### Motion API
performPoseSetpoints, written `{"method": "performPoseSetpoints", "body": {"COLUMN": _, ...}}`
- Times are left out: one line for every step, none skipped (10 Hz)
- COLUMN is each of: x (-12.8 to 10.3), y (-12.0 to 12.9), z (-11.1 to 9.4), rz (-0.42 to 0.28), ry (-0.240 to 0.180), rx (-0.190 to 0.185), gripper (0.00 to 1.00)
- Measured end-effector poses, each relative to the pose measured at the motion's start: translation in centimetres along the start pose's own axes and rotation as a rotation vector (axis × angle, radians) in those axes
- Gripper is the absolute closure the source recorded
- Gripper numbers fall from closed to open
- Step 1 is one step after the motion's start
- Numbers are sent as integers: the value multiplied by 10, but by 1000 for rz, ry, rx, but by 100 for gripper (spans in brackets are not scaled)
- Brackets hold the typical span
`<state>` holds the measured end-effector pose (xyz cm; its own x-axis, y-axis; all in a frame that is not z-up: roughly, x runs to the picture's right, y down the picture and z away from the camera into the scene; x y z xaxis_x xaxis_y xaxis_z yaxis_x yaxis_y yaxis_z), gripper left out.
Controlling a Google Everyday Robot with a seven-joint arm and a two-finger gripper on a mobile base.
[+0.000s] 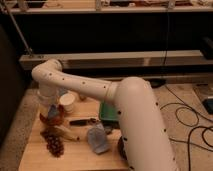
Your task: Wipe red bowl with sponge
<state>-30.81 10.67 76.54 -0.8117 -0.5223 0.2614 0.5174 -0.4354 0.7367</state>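
- The gripper (52,109) hangs at the end of the white arm (80,87), at the far left of the pale wooden table (30,155), pointing down toward the bowl below it.
- Its jaws are drawn close together. A small blue-grey rectangular sponge (52,113) shows at their tip, so I judge it is pinched there, though the wrist hides most of it.
- The small round orange-red bowl (59,120), the red bowl of the task, sits directly under the gripper. The sponge looks to be above it, clear of its inner surface.
- Just to the right and slightly farther back stands a short white paper cup (66,102), close beside the bowl.
- Nearer than the bowl lies a cluster of dark purple grapes (54,145). To the right lies a slim dark tool (82,121), then a floppy grey-blue cloth (97,140) and a flat green tray (106,112).
- Risk: the bowl is light and nothing holds it, so a sideways wipe could slide or tip it toward the cup or the grapes.
- Risk: pressing too hard could jam the fingers against the bowl wall, and too light a touch would leave it unwiped.
- Risk: the thin pinch could let the sponge twist or slip out mid-stroke.
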Motion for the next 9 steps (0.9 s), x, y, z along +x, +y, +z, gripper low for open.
{"method": "performPoseSetpoints", "body": {"x": 0, "y": 3, "z": 2, "rz": 3, "ry": 1, "rx": 1, "gripper": 96}}
{"method": "performPoseSetpoints", "body": {"x": 2, "y": 3, "z": 4, "rz": 5, "ry": 0, "rx": 4, "gripper": 96}}
{"method": "performPoseSetpoints", "body": {"x": 4, "y": 4, "z": 12, "rz": 6, "ry": -9, "rx": 10, "gripper": 96}}
{"method": "performPoseSetpoints", "body": {"x": 5, "y": 7, "z": 16, "rz": 12, "ry": -13, "rx": 16, "gripper": 96}}
{"method": "performPoseSetpoints", "body": {"x": 5, "y": 10, "z": 20, "rz": 18, "ry": -19, "rx": 22, "gripper": 96}}
{"method": "performPoseSetpoints", "body": {"x": 6, "y": 14, "z": 26, "rz": 26, "ry": -25, "rx": 35, "gripper": 96}}
{"method": "performPoseSetpoints", "body": {"x": 7, "y": 17, "z": 28, "rz": 29, "ry": -25, "rx": 40, "gripper": 96}}
{"method": "performPoseSetpoints", "body": {"x": 10, "y": 19, "z": 28, "rz": 32, "ry": -24, "rx": 42, "gripper": 96}}
{"method": "performPoseSetpoints", "body": {"x": 12, "y": 21, "z": 26, "rz": 32, "ry": -23, "rx": 42, "gripper": 96}}
